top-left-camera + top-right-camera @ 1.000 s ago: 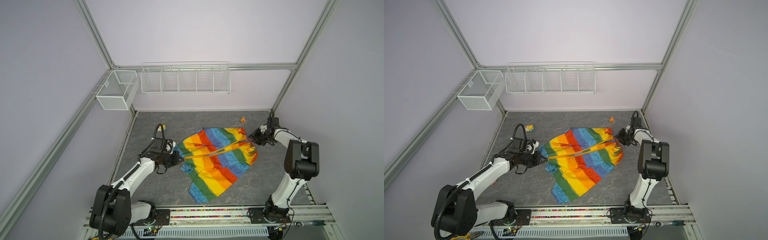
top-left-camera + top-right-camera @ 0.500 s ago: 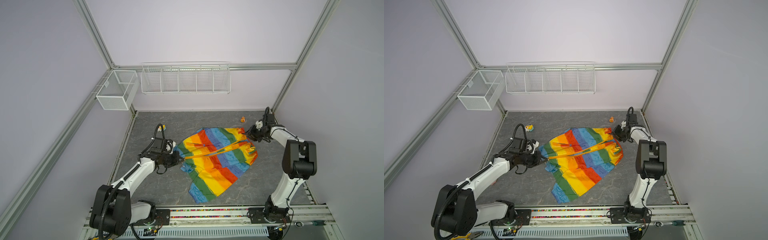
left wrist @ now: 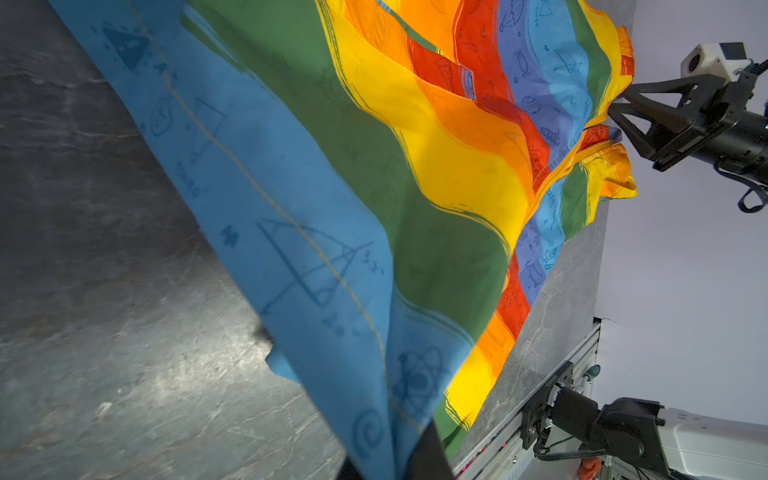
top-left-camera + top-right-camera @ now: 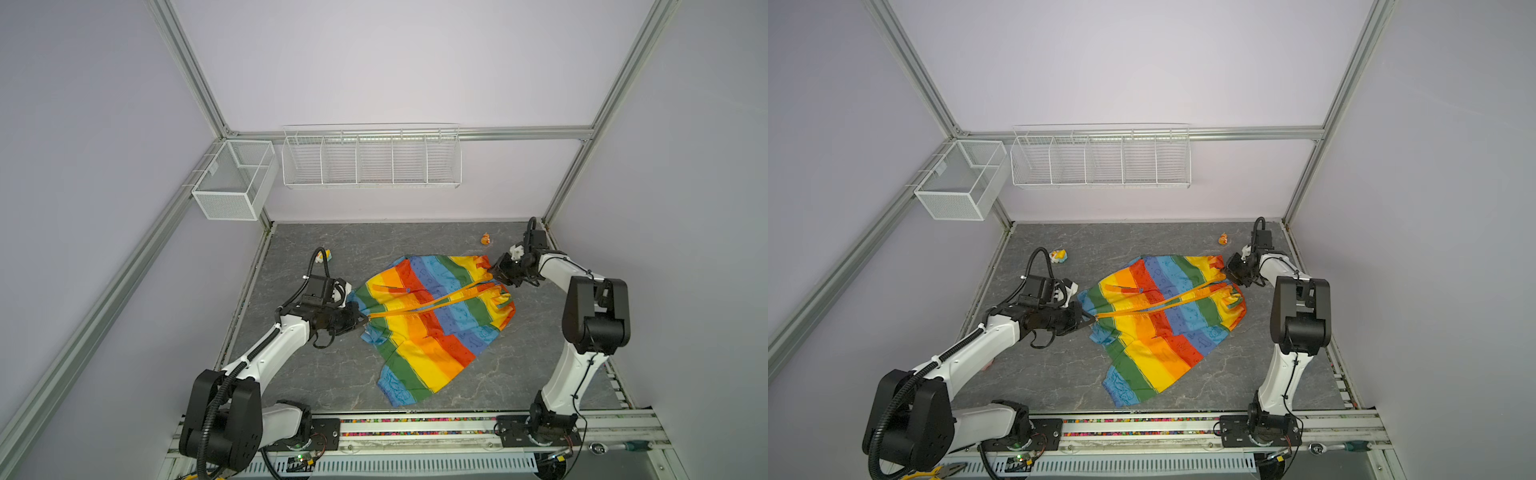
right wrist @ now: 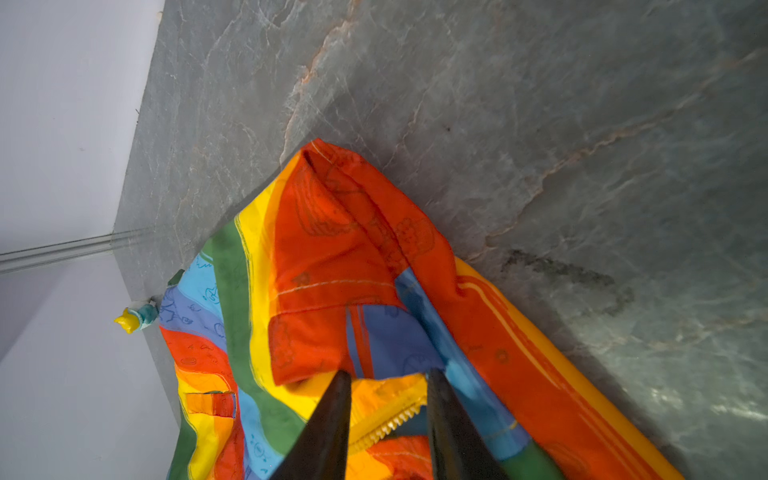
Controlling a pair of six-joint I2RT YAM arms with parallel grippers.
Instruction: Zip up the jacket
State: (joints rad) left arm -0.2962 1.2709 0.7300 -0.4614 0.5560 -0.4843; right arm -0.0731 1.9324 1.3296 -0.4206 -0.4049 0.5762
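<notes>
The rainbow-striped jacket [image 4: 424, 332] [image 4: 1154, 332] lies spread on the grey floor. Its orange zipper band [image 4: 436, 303] runs stretched from one gripper to the other. My left gripper [image 4: 365, 318] [image 4: 1093, 320] is shut on the blue hem end, and in the left wrist view the blue cloth [image 3: 332, 291] vanishes into the closed jaws [image 3: 399, 465]. My right gripper [image 4: 494, 274] [image 4: 1227, 271] is at the collar end. In the right wrist view its jaws [image 5: 388, 378] stand apart, with the yellow toothed zipper edge [image 5: 390, 419] lying between them.
A small orange toy [image 4: 485, 239] sits near the back wall by the right arm. A yellow toy [image 4: 323, 255] lies behind the left arm. Two white wire baskets [image 4: 372, 156] [image 4: 232, 180] hang on the walls. The mounting rail [image 4: 415, 424] runs along the front.
The right gripper has shifted slightly at the collar, lifting toward the back and coming down again. The left arm and its hold on the hem have not moved.
</notes>
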